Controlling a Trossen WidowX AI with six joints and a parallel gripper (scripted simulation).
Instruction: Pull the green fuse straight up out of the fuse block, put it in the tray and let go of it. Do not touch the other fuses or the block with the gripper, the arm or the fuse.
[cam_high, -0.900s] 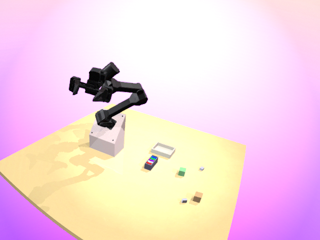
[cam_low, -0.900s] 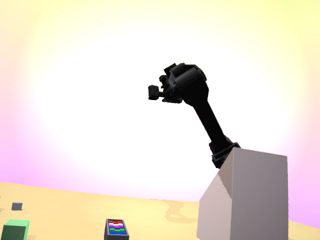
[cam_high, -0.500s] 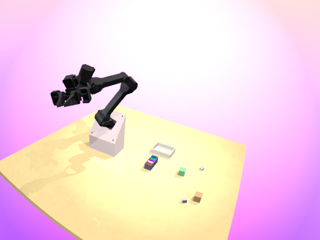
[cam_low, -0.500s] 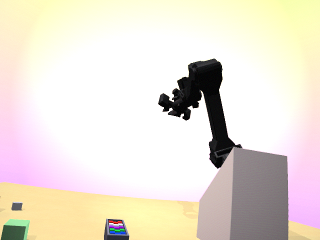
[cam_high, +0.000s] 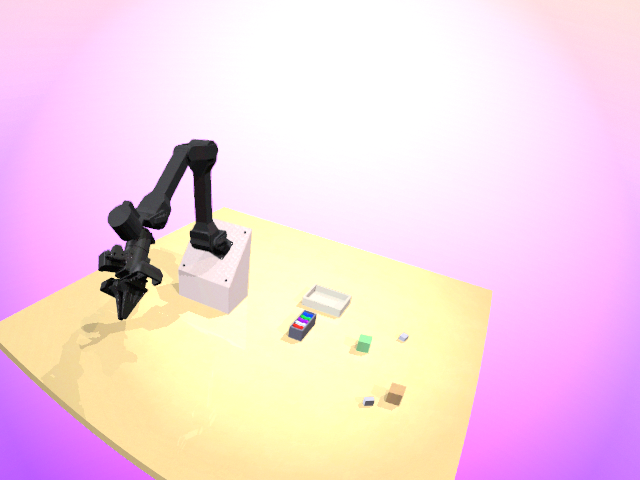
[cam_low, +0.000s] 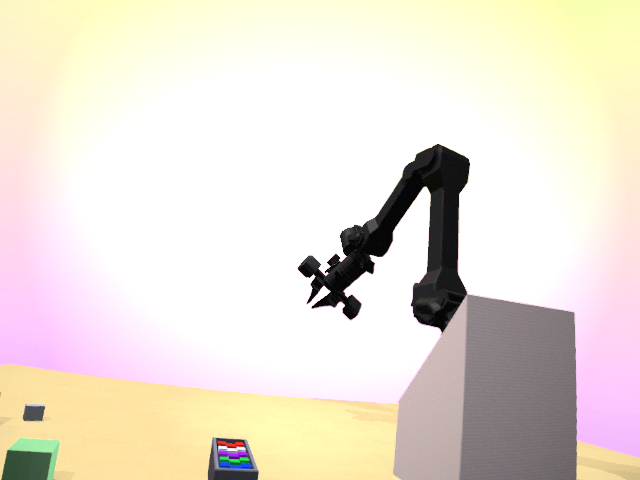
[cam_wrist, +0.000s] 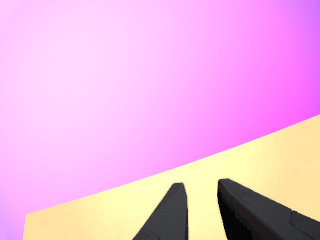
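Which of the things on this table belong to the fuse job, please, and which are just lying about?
Job: green fuse in the dark grey fuse block; shallow white tray; black gripper, partly open and empty.

Lying about: green cube; brown cube; two small grey blocks.
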